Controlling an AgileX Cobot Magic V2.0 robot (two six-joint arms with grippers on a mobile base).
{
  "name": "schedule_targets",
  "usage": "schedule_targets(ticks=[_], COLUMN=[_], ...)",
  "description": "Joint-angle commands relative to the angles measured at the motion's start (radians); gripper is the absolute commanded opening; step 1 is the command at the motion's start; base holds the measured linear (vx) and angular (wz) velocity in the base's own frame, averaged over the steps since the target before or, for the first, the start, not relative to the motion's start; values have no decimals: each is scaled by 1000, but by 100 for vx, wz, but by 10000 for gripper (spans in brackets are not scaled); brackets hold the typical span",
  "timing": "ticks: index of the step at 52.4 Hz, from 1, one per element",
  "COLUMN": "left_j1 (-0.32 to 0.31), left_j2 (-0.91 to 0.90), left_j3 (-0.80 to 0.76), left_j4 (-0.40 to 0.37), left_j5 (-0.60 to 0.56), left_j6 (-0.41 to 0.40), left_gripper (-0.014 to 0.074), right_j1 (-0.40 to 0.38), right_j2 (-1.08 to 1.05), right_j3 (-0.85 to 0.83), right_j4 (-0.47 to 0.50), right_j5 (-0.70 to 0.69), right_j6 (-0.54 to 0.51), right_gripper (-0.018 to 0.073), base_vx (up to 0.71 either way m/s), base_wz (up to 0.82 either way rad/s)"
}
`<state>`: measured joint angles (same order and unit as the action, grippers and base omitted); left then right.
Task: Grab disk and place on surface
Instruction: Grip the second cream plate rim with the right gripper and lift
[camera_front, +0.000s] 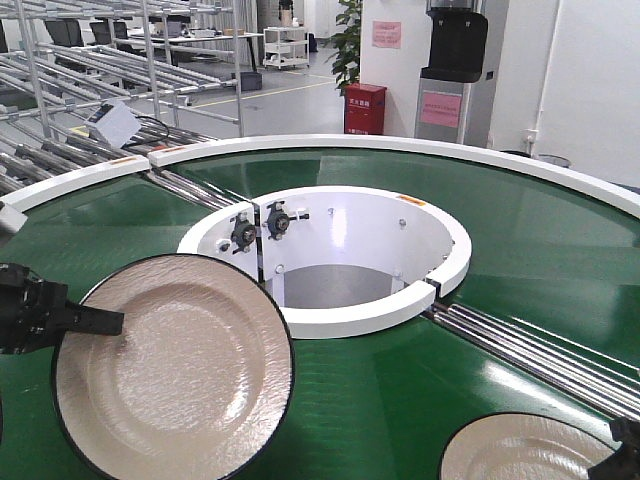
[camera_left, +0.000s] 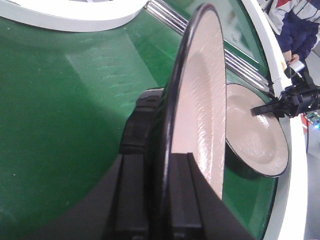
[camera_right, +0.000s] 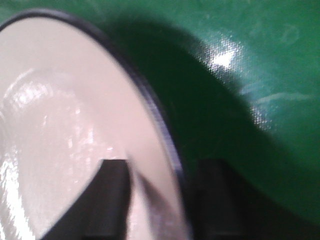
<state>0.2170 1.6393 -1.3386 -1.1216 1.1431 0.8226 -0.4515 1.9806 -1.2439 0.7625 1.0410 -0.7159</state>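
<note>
Green conveyor belt (camera_front: 420, 380) with white rims fills the scene. Left tool (camera_front: 100, 322) pinches the disk (camera_front: 175, 370) at its 9 o'clock rim, and the disk sits tilted up from the belt. Disk is round, with a glossy cream face and a thin black edge. Right tool (camera_right: 165, 200) is spread, straddling the 3 o'clock rim of a second disk (camera_front: 520, 450) lying flat.

Left gripper (camera_front: 105, 322) is closed on the left rim of the disk (camera_front: 175, 370); right gripper (camera_left: 262, 108) straddles the second disk (camera_left: 255, 135) rim, grip unclear.
</note>
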Motion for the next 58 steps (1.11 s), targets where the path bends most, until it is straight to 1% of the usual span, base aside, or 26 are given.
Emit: schedule_targets(ticks=[1, 3, 8, 12, 19, 20, 23, 26, 29, 35, 42, 46, 50, 58], left_j1=[2, 2, 2, 2, 4, 6, 12, 23, 33, 51, 52, 52, 52, 52], left_j2=[-50, -50, -50, -50, -50, -50, -50, -51, -51, -51, -51, -51, -51, -53], left_j3=[-27, -27, -27, -27, -27, -27, -27, -27, -27, -27, -27, -27, -27, -27], left_j4=[-136, -136, -136, -136, -145, -147, -163, -194, -219, -284, -349, -385, -402, -408], left_j5=[3, 3, 3, 3, 2, 1, -4, -3, 8, 41, 78, 101, 105, 120], left_j6=[-9, -9, -9, -17, -26, -27, -36, -41, -43, -60, -97, -125, -146, -149], left_gripper=[-9, -9, -9, -9, -9, -9, -9, -9, -9, -9, -9, -9, -9, -9], right_j1=[1, 1, -1, -1, -1, -1, -1, -1, -1, -1, -1, -1, -1, -1], right_j2=[-45, -45, -45, -45, -69, -80, -103, -137, -172, -249, -344, -399, -445, -499], right_j3=[-22, -22, -22, -22, -22, -22, -22, -22, -22, -22, -22, -22, -22, -22], right_j4=[68, 68, 86, 137, 292, 332, 408, 508, 584, 682, 696, 692, 692, 691], right_j5=[51, 51, 62, 92, 143, 153, 168, 183, 199, 208, 208, 202, 188, 183], right_j6=[-20, -19, -16, -16, -36, -44, -50, -45, -41, -8, 68, 80, 87, 90], right_gripper=[71, -17, -15, -13, -11, -11, -9, -9, -9, -9, -9, -9, -9, -9], base_vx=[0, 0, 0, 0, 0, 0, 0, 0, 0, 0, 0, 0, 0, 0], base_wz=[0, 0, 0, 0, 0, 0, 0, 0, 0, 0, 0, 0, 0, 0])
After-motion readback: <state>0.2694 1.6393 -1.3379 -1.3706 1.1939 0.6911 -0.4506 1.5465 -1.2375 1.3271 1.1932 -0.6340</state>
